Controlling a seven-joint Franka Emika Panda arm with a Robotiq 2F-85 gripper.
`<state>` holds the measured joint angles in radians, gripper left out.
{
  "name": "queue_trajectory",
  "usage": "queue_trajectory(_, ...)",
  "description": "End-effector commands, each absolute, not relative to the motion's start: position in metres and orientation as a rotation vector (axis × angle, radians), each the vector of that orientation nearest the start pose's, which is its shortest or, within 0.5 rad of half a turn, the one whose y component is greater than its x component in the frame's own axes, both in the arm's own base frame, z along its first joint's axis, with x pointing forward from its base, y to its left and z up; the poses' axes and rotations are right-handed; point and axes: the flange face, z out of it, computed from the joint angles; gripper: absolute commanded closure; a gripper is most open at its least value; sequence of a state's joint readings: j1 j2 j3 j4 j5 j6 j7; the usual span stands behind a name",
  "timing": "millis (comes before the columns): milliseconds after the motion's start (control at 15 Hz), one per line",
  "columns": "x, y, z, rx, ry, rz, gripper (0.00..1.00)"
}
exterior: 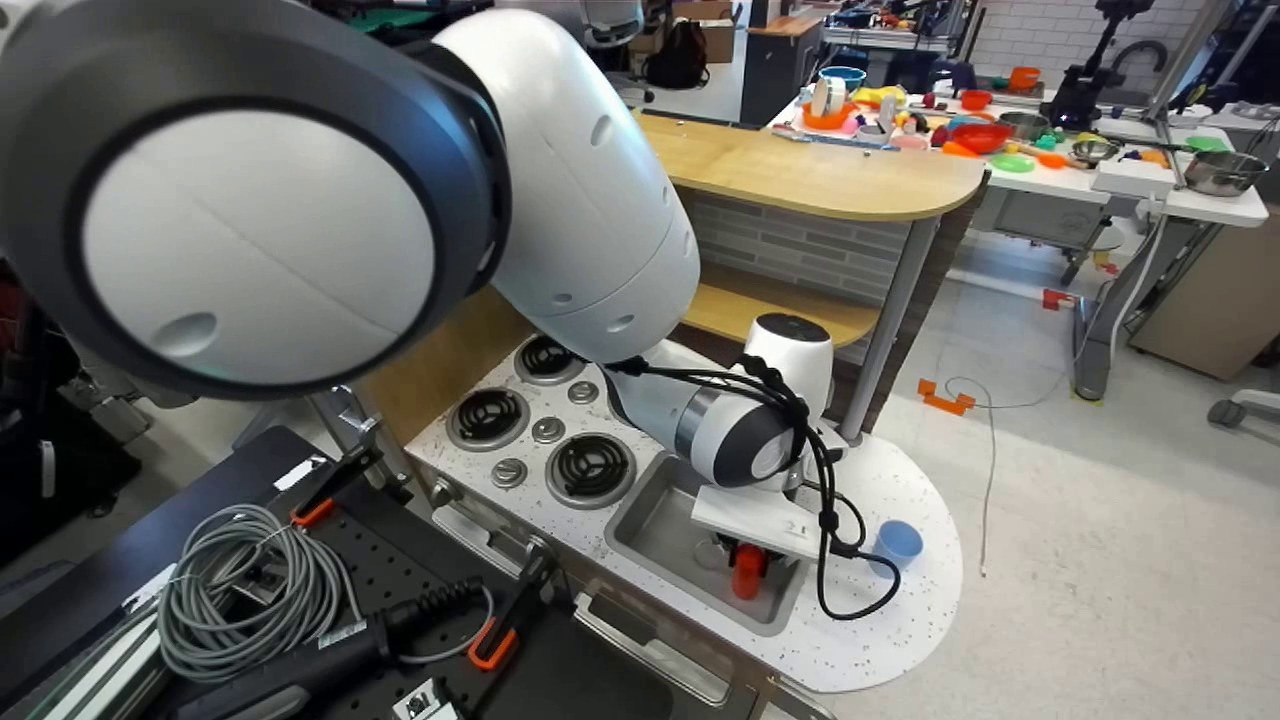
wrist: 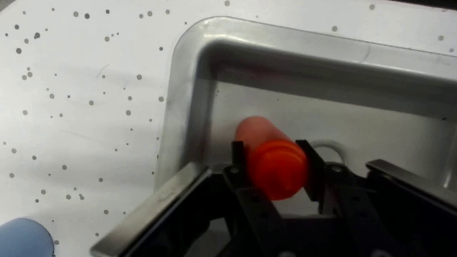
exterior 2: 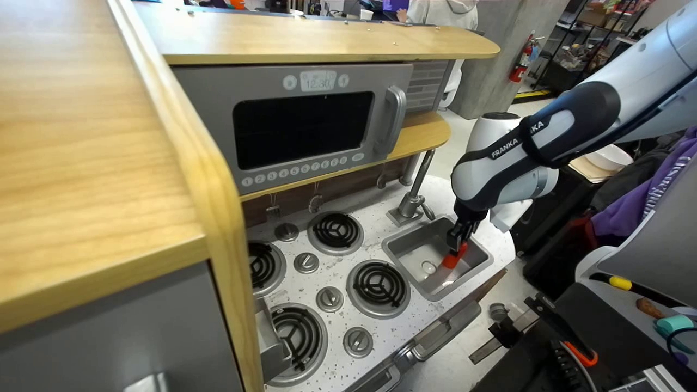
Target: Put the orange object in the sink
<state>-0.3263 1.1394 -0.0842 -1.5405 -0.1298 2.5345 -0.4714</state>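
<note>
The orange object [exterior: 747, 572] is a small orange-red cylinder, seen in both exterior views, also here [exterior 2: 452, 260]. It is inside the grey metal sink [exterior 2: 405, 255], between the drain and a side wall. The sink rim [wrist: 300, 41] shows around it in the wrist view. My gripper [wrist: 273, 159] reaches down into the basin. Its two black fingers are shut on the orange object [wrist: 278, 175], one on each side. The object looks a little tilted. I cannot tell whether its lower end touches the sink floor. In an exterior view, my wrist [exterior: 755, 520] hides part of the gripper.
A light-blue cup [exterior: 898, 542] stands on the white counter beside the sink; its edge shows in the wrist view [wrist: 25, 237]. A silver faucet [exterior 2: 413, 202] rises behind the sink. Black burners [exterior 2: 378, 288] and knobs lie to the side. A wooden shelf [exterior 2: 425, 136] overhangs the counter.
</note>
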Motion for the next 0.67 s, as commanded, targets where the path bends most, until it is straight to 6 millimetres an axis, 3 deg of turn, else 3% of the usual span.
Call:
queue_trajectory(0, 0.596, -0.255, -0.042, -3.239, -0.368, 0.335, 0.35)
queue_trajectory(333, 0.598, -0.251, -0.029, -3.234, -0.425, 0.308, 0.01)
queue_trajectory(600, 0.6, -0.243, -0.011, -3.218, -0.437, 0.286, 0.0)
